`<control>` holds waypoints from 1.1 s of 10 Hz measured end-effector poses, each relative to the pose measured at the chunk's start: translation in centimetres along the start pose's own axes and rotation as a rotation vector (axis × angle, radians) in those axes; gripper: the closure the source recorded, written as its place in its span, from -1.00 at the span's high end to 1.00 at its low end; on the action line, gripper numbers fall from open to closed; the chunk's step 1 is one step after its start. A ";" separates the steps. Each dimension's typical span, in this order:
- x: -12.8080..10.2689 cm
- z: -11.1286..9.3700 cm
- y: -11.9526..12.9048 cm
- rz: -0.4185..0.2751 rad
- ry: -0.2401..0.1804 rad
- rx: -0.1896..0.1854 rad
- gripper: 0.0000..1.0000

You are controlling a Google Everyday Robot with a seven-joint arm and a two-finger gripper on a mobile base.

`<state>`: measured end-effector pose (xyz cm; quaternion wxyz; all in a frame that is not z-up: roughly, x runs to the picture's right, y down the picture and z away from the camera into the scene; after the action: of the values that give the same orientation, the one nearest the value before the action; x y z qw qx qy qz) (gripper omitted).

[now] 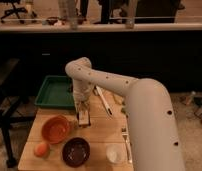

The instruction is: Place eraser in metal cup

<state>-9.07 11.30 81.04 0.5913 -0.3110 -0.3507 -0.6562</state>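
My gripper (83, 109) points straight down over the middle of the wooden table (101, 131), just in front of the green tray. It is shut on the eraser (84, 117), a pale tan block with dark edges that stands upright below the fingers. The eraser's lower end sits at the metal cup (84, 123), a small grey shape that is mostly hidden behind the eraser. I cannot tell how far the eraser reaches into the cup.
A green tray (53, 93) lies at the back left. An orange bowl (56, 129), an orange fruit (41, 149), a maroon bowl (76, 151) and a white cup (113, 153) stand along the front. A white-handled utensil (104, 101) lies to the right of the gripper.
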 end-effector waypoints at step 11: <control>0.2 0.3 -0.1 0.000 0.001 -0.008 0.08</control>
<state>-9.15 11.41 81.35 0.5904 -0.3130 -0.3475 -0.6578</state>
